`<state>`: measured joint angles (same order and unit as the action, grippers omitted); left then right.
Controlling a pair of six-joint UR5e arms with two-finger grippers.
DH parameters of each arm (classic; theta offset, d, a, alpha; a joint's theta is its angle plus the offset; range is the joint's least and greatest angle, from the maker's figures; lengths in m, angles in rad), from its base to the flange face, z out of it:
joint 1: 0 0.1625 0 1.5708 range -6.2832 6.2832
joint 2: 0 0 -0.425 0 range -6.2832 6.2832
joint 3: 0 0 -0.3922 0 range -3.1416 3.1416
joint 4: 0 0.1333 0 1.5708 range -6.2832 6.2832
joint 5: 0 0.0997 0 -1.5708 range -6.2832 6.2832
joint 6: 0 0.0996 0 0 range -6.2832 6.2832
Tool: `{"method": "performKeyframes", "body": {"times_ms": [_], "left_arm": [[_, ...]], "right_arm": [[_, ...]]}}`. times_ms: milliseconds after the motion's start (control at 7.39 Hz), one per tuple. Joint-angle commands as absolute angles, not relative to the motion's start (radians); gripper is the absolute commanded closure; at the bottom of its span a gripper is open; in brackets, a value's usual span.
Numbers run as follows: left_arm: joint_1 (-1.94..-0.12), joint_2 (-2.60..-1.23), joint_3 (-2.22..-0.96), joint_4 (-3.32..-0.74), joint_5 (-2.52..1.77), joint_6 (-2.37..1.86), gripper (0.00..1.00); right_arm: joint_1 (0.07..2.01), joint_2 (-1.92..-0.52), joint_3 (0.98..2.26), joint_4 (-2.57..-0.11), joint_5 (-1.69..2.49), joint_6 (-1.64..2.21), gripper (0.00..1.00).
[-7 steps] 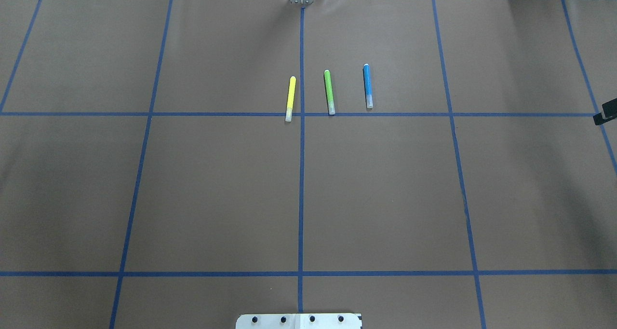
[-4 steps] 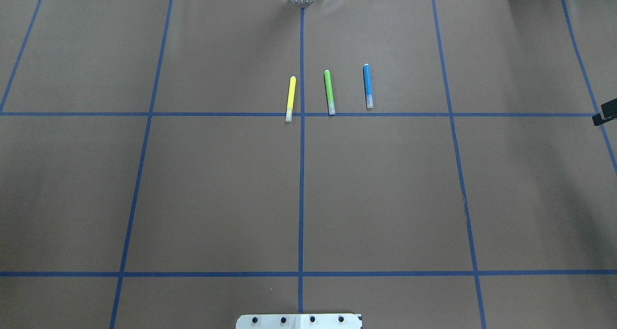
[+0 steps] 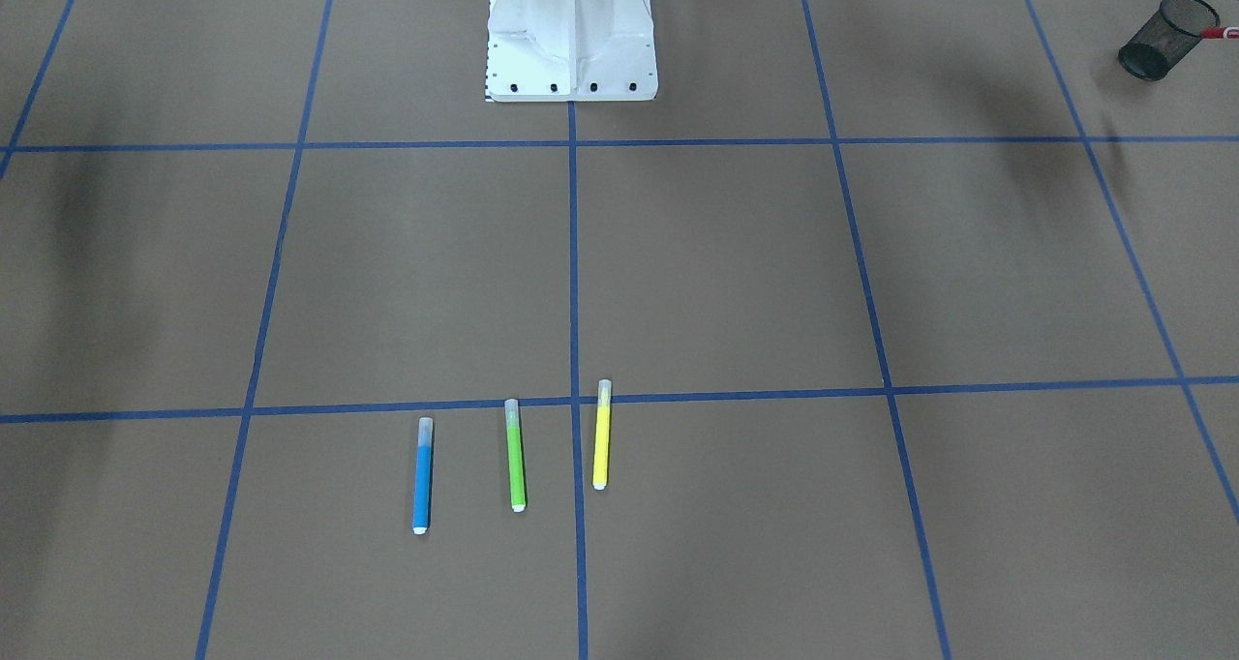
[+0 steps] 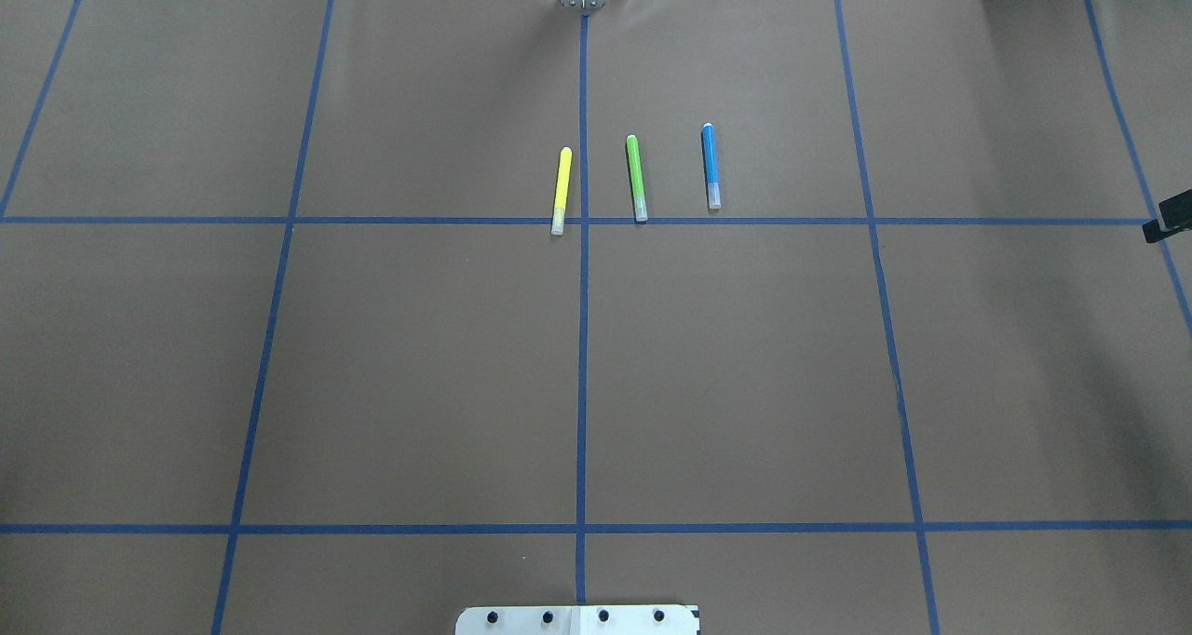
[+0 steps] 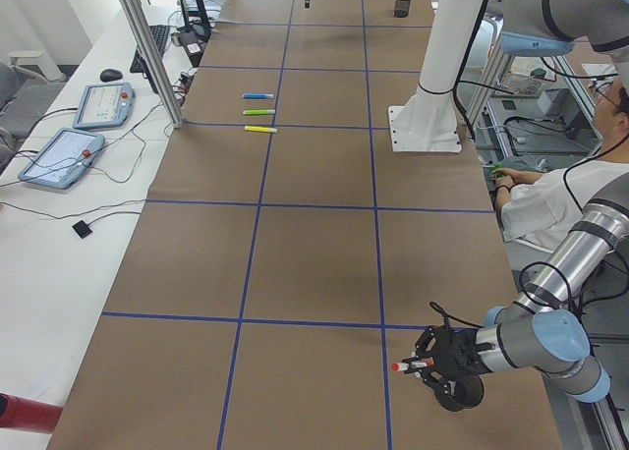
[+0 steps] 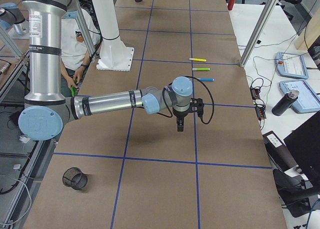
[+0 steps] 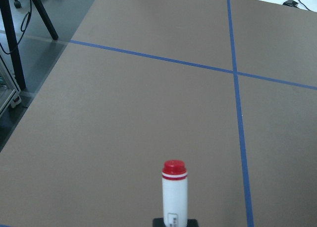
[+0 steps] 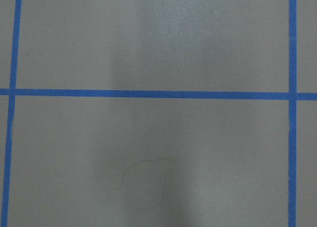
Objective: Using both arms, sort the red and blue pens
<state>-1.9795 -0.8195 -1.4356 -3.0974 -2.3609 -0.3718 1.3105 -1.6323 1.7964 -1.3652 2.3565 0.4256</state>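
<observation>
The blue pen (image 4: 711, 165) lies flat in the far middle of the brown table, its translucent cap toward the robot; it also shows in the front-facing view (image 3: 422, 474). My left gripper (image 5: 428, 365) is shut on the red pen (image 7: 174, 195), a white barrel with a red cap held well above the table's left end. The red pen's tip (image 3: 1222, 33) pokes in next to a black mesh cup (image 3: 1162, 23). My right gripper (image 6: 180, 126) hangs pointing down over bare table, well short of the blue pen. Only a black edge of it (image 4: 1164, 218) shows overhead, but it is open.
A green highlighter (image 4: 636, 177) and a yellow highlighter (image 4: 562, 190) lie parallel beside the blue pen. Another black mesh cup (image 6: 75, 179) stands at the table's right end. The white robot base (image 3: 571, 31) is mid-table. A seated person (image 5: 550, 195) is beside the table.
The black piece of the right gripper at the overhead view's right edge has barely moved. The three pens on the table have not moved.
</observation>
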Motion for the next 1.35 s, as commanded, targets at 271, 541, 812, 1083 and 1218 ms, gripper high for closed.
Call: {"method": "performKeyframes", "body": {"times_ms": [271,541,812,1083,1218], "left_arm": [[-2.120,-0.775,-1.371,-3.115,-2.361,-0.220,1.00],[-2.137,-0.762,-1.371,-3.116,-2.362,-0.209,1.00],[-2.149,-0.756,-1.368,-3.116,-2.361,-0.198,1.00],[-2.175,-0.750,-1.362,-3.117,-2.362,-0.174,1.00],[-2.192,-0.752,-1.349,-3.117,-2.364,-0.160,1.00]], "right_arm": [[1.310,-1.631,1.796,-1.365,2.355,0.426,0.00],[1.310,-1.631,1.798,-1.365,2.355,0.425,0.00],[1.310,-1.631,1.796,-1.365,2.355,0.426,0.00],[1.310,-1.631,1.796,-1.365,2.355,0.426,0.00],[1.310,-1.631,1.796,-1.365,2.355,0.426,0.00]]}}
